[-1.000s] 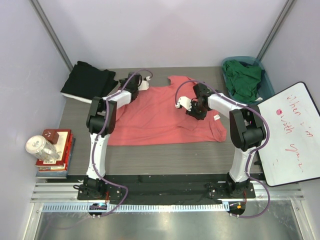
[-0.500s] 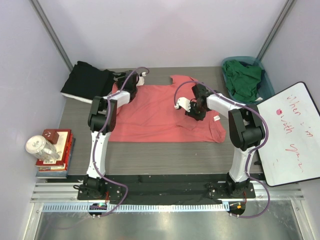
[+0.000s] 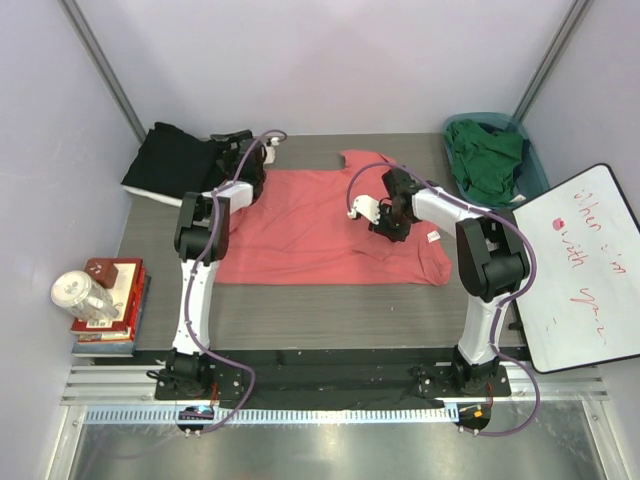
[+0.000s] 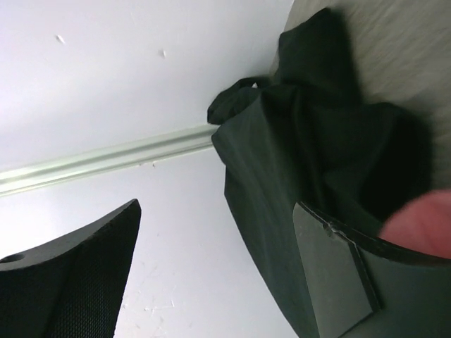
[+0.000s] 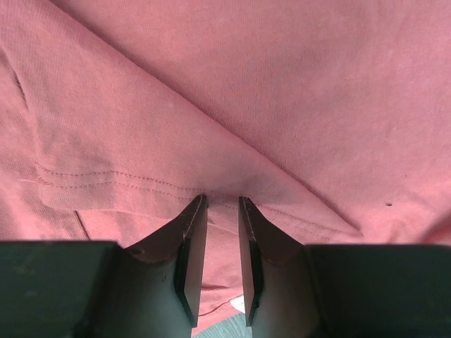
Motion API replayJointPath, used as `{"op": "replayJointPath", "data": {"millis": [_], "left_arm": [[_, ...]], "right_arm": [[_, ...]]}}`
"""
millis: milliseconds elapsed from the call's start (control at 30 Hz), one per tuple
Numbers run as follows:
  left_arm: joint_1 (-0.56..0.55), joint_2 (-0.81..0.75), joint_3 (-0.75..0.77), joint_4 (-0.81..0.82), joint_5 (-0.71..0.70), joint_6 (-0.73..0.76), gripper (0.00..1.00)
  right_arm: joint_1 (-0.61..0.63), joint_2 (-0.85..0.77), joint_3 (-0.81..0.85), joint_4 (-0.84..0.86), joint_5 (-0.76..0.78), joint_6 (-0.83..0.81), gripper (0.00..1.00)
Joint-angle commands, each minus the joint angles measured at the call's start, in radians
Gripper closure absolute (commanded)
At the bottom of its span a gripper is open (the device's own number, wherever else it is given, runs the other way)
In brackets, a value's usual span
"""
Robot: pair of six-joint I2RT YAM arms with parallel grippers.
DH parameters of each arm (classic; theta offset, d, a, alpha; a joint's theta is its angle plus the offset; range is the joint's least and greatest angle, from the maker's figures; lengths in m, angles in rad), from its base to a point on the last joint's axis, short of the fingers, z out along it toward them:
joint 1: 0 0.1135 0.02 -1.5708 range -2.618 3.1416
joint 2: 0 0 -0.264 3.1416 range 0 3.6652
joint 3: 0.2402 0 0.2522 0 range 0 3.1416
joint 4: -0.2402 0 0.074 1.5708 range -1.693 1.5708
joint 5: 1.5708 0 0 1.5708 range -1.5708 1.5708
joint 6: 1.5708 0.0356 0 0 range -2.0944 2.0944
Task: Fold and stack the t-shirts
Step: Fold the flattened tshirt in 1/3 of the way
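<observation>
The coral-pink shirt (image 3: 300,235) lies spread in the middle of the table (image 3: 300,315), and your right gripper (image 3: 385,218) sits on its right half. Its fingers (image 5: 189,243) stand close together, slightly open over a folded, stitched hem of the shirt at their tips. From the right wrist view, a ridge of cloth runs diagonally away from that spot. The fabric is soft and lightly wrinkled, with a small white tag (image 3: 433,236) near its right end. Its long axis runs left to right across the table; the far edge has a notch cut into it, the near edge is fairly straight, and the right end flares toward you.

The left end of the pink shirt reaches nearly to your left gripper (image 3: 238,145), which hovers at the far left with its jaws wide apart and nothing between them. Just beyond it the black shirt (image 3: 175,165) lies folded in the far-left corner, against the wall. The dark green shirt (image 3: 488,155) is heaped in the teal basket (image 3: 535,168) at the far right, well apart from both grippers.
</observation>
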State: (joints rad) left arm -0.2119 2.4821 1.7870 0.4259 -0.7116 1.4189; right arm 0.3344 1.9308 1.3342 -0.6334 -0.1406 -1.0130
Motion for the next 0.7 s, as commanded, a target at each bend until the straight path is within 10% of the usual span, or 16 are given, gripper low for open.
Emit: {"op": "replayJointPath", "data": {"millis": [0,133,367,667], "left_arm": [[0.031,0.034,0.1,0.114,-0.061,0.034,0.11],[0.022,-0.037,0.042,0.044,0.019,-0.053,0.08],[0.006,-0.259,0.052,-0.746,0.472,-0.472,0.14],[0.019,-0.204,0.19,-0.94,0.523,-0.592,0.12]], "right_arm": [[0.012,0.0,0.017,-0.002,-0.014,0.021,0.7],[0.015,-0.003,0.014,-0.002,-0.013,0.019,0.7],[0.015,-0.004,0.019,-0.003,-0.008,0.014,0.69],[0.018,-0.003,0.017,-0.003,-0.016,0.017,0.7]]}}
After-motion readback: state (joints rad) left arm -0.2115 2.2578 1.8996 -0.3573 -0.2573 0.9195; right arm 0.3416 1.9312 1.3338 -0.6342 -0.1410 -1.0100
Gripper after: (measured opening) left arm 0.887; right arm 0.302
